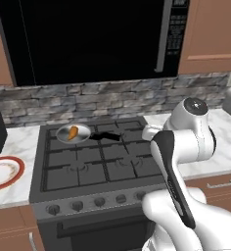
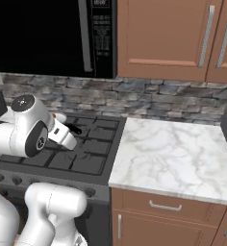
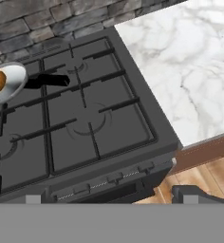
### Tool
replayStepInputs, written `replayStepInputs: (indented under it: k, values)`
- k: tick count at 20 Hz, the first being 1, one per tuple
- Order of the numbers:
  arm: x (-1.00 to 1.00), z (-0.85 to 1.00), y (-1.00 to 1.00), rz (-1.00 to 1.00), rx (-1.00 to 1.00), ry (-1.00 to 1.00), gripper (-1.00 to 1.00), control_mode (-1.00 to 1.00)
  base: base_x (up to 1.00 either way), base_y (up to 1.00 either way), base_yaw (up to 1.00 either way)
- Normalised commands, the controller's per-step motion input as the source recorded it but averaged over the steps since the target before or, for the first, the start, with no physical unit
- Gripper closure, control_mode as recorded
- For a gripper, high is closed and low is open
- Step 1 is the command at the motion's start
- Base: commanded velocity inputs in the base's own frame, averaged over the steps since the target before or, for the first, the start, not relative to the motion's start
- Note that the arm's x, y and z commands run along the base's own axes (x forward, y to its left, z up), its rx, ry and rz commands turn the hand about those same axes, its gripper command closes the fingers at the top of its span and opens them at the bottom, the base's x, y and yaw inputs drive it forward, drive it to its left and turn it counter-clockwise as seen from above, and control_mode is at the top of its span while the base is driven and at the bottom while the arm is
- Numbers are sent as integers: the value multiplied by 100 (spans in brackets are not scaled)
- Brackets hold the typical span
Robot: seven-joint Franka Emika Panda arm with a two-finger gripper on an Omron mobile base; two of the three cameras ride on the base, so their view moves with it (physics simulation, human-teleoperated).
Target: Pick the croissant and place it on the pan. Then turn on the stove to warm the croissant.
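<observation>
the stove (image 1: 95,162) takes up the middle of the left base view – a dark grey range with black grates, its row of round knobs (image 1: 99,201) along the near front edge. marble counter (image 2: 173,153) runs off to its right, and a black microwave (image 1: 88,39) hangs above against the stone backsplash. the white arm (image 1: 178,162) rises at the near right, elbow bent over the right side of the grates, well apart from the pan.

on the counter left of the stove sits a red-rimmed white plate (image 1: 14,164), bare. the pan (image 1: 67,138) rests on the far left burner, black handle pointing right toward the stove's middle. the croissant (image 1: 73,132) lies inside it, so the first half of the task looks done and the knob turn looks like what is left.

the gripper (image 3: 109,201) hangs over the near right part of the stove, looking down across the grates at the front edge; its jaws stand as wide as they go and hold nothing.

the risk from here is picking the wrong knob – several look alike, and only one feeds the far left burner, so a wrong choice would light a burner away from the pan and leave the croissant cold. open fingers could also slip off a small round knob without turning it.
</observation>
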Motion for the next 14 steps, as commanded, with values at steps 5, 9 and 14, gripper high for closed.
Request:
replayStepInputs:
  k: [5, 9, 14]
  values:
    - [0, 0, 0, 0, 0, 0, -100, 100, -11, -30, 0]
    - [-6, 0, 0, 0, 0, -4, -100, -100, -14, -5, 0]
    - [-22, 0, 17, 0, -6, -13, -100, -100, 0, 0, 0]
